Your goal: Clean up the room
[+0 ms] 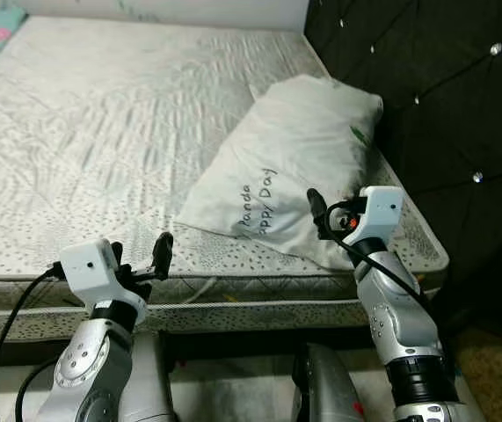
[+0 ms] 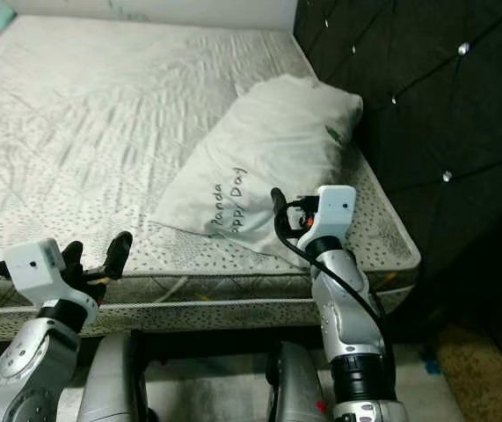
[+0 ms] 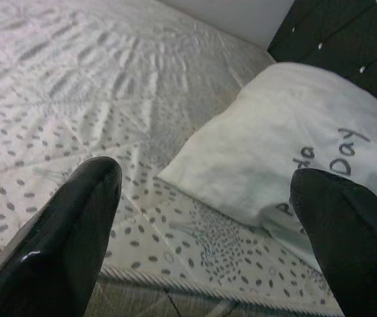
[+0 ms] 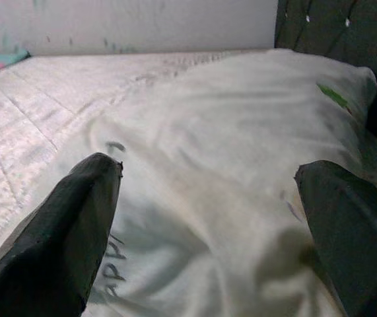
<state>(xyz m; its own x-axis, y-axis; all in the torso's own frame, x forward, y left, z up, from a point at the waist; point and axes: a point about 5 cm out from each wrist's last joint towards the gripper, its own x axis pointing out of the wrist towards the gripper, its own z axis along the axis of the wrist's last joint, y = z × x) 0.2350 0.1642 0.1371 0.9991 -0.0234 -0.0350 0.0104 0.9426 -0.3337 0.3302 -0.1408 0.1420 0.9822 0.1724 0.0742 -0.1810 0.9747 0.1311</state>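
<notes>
Facing the white pillow (image 1: 294,163), lying askew on the mattress (image 1: 101,132) beside the headboard (image 1: 444,97). Right gripper (image 4: 208,218) spread wide above it, left gripper (image 3: 201,224) likewise open. Risks pinching only loose cover, slipping.

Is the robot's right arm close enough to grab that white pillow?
Probably yes. The right gripper hangs open right at the near edge of the white pillow, which lies on the mattress beside the dark headboard. Nothing stands between them.
</notes>
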